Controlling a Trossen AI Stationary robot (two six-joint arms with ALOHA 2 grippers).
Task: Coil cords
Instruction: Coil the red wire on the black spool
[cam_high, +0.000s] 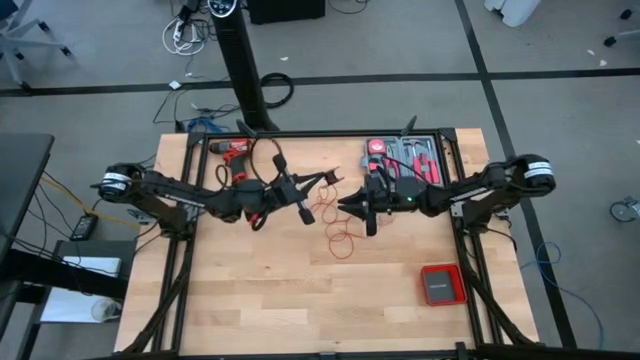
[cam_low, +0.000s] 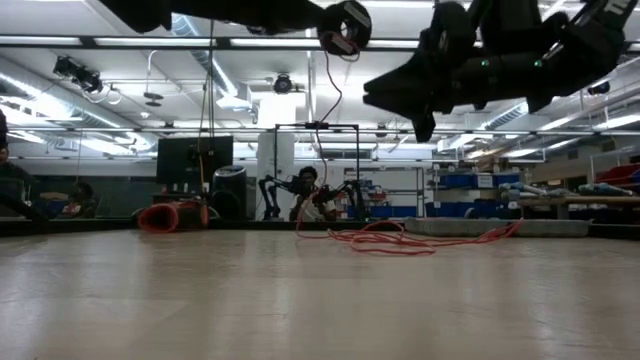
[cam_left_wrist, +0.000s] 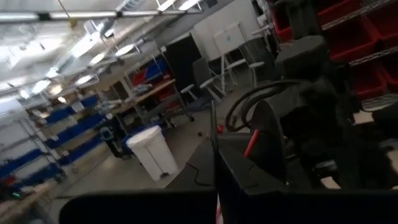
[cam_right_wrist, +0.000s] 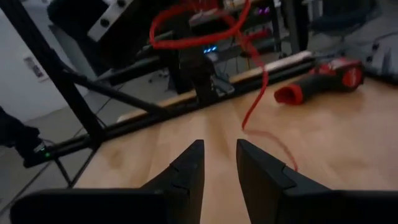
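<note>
Wooden tabletop (cam_high: 260, 300) is seen from above, with both arms raised over its middle. Red cord (cam_high: 342, 240) is spread in loose loops on the wood, just below the right gripper (cam_high: 338, 207), and one strand is hung up by the left gripper (cam_high: 305, 212). Right jaws are parted a little with nothing between them. Left jaws are shut, and the cord seems to be pinched there. Red-and-black drill (cam_high: 232, 150) is parked near the far edge.
</note>
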